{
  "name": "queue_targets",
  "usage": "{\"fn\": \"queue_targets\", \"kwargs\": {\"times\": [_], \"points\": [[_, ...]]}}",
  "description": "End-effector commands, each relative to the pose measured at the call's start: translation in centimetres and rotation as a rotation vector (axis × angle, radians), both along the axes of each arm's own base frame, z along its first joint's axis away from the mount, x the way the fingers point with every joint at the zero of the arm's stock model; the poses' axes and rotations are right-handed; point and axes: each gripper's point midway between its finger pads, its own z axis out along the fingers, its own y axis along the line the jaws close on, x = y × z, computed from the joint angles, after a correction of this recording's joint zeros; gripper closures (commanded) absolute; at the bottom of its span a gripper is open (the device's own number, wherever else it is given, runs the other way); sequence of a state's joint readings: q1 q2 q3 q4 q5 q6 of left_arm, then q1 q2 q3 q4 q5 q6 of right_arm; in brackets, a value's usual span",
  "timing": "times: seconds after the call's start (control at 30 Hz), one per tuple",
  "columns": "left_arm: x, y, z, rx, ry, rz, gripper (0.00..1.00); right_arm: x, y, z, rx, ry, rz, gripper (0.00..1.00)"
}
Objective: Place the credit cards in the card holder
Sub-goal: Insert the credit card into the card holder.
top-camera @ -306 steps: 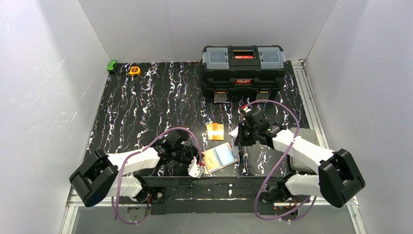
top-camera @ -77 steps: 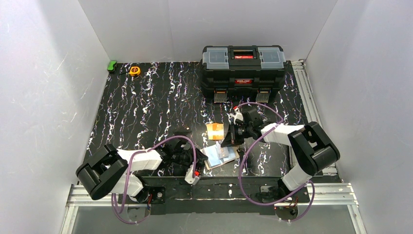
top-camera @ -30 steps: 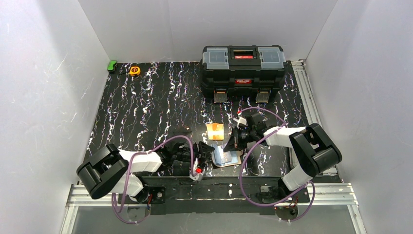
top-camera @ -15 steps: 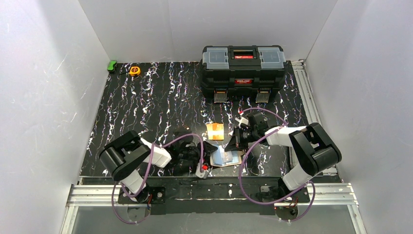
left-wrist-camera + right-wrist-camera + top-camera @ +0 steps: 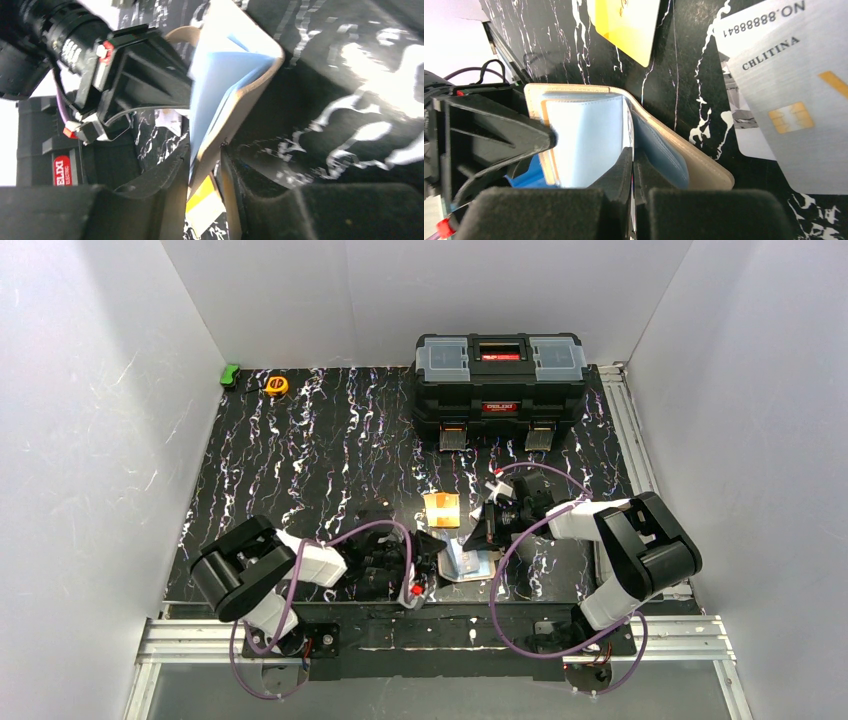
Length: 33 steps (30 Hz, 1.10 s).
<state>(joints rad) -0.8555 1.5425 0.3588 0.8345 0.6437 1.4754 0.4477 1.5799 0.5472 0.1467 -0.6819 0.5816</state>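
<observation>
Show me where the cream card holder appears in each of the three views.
Top external: card holder low centre of the picture.
Left wrist: card holder centre, spread open.
Right wrist: card holder centre-left, open.
Shared landmark: orange card, lying beside it.

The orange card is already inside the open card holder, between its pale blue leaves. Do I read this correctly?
No. The card holder is open, but the orange card is not inside it: it lies flat on the table, apart from the holder. The right wrist view shows this.

Card holder (image 5: 468, 562) boxed in by both arms' fingers (image 5: 150, 205); open tabletop (image 5: 300, 440) left of toolbox (image 5: 500, 380).
</observation>
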Motion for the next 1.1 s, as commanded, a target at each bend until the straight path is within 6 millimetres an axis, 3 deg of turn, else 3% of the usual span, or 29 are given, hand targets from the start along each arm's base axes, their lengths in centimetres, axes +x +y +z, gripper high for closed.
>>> {"fn": "queue_targets", "kwargs": {"times": [0.0,0.17,0.53,0.9,0.93,1.0,1.07], "points": [[-3.4,2.4,-3.1,0.119,-0.003,-0.116,0.75,-0.3,-1.1,-1.3,-0.057,0.009,-0.025,0.99],[-3.1,3.7,-4.1,0.165,0.002,-0.061,0.74,-0.1,-0.8,-0.7,-0.04,0.003,-0.02,0.99],[-1.4,2.7,-3.3,0.104,-0.029,0.0,0.69,0.5,0.2,1.0,0.015,-0.008,-0.012,0.99],[-0.7,3.4,-2.6,0.054,-0.071,0.074,0.66,2.4,0.9,4.6,0.049,-0.093,-0.014,0.99],[-0.6,3.5,-2.5,0.049,-0.073,0.081,0.63,2.3,1.0,4.6,0.052,-0.092,-0.012,0.99],[-0.5,3.7,-2.4,0.046,-0.075,0.097,0.47,2.3,1.0,4.3,0.051,-0.077,-0.012,0.99],[-0.5,3.9,-2.5,0.054,-0.072,0.104,0.43,2.2,1.1,3.8,0.056,-0.06,-0.012,0.99]]}}
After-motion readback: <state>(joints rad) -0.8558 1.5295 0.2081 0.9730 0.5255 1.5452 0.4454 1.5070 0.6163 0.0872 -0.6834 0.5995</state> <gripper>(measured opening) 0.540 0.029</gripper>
